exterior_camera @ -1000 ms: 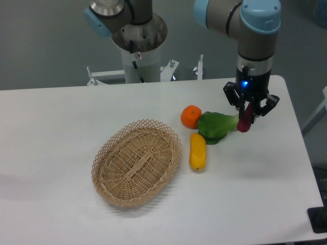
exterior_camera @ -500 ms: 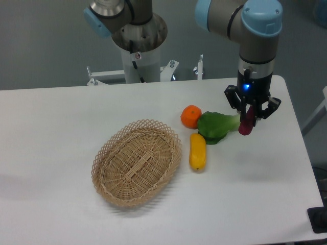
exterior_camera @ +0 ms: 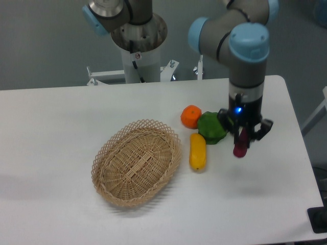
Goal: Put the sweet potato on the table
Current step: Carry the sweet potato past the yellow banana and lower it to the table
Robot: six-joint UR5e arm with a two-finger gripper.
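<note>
The magenta-purple sweet potato hangs upright between the fingers of my gripper, which is shut on it. It is held above the white table, to the right of the green vegetable. Its lower tip points down; whether it touches the tabletop I cannot tell. The upper end of the sweet potato is hidden by the fingers.
An oval wicker basket sits left of centre. A yellow oblong vegetable lies beside its right rim, with a round orange fruit behind it. The arm's base column stands at the back edge.
The gripper with the sweet potato has moved toward the front of the table and slightly left, lower in view, now partly covering the green vegetable's right end.
</note>
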